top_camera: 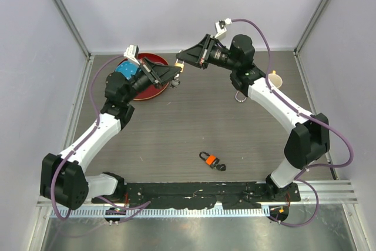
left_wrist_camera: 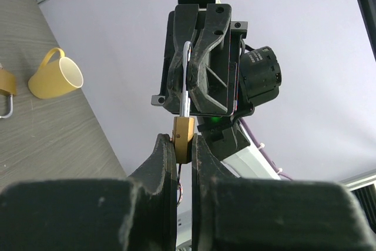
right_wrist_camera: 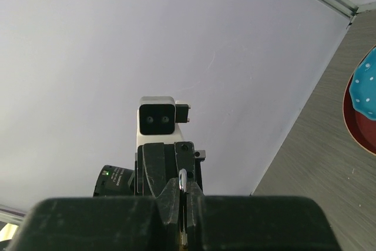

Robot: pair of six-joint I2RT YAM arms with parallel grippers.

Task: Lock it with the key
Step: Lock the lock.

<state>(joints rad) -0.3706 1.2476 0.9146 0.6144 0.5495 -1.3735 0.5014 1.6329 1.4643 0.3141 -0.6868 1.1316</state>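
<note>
Both arms are raised and their grippers meet tip to tip above the back of the table. My left gripper (left_wrist_camera: 183, 140) is shut on the body of a small brass padlock (left_wrist_camera: 183, 136). Its silver shackle (left_wrist_camera: 186, 80) runs up into my right gripper (left_wrist_camera: 189, 57), which is shut on it; the shackle also shows in the right wrist view (right_wrist_camera: 183, 178). In the top view the left gripper (top_camera: 175, 74) and the right gripper (top_camera: 182, 63) touch noses. A second, orange and black padlock (top_camera: 210, 158) with a dark key (top_camera: 221, 166) lies on the table in front. A dark key shows at the held padlock.
A red plate (top_camera: 154, 91) with a blue dotted object (top_camera: 126, 69) sits at the back left under the left arm. A yellow mug (top_camera: 275, 79) stands at the back right, with another brass padlock (top_camera: 241, 96) beside it. White walls enclose the table.
</note>
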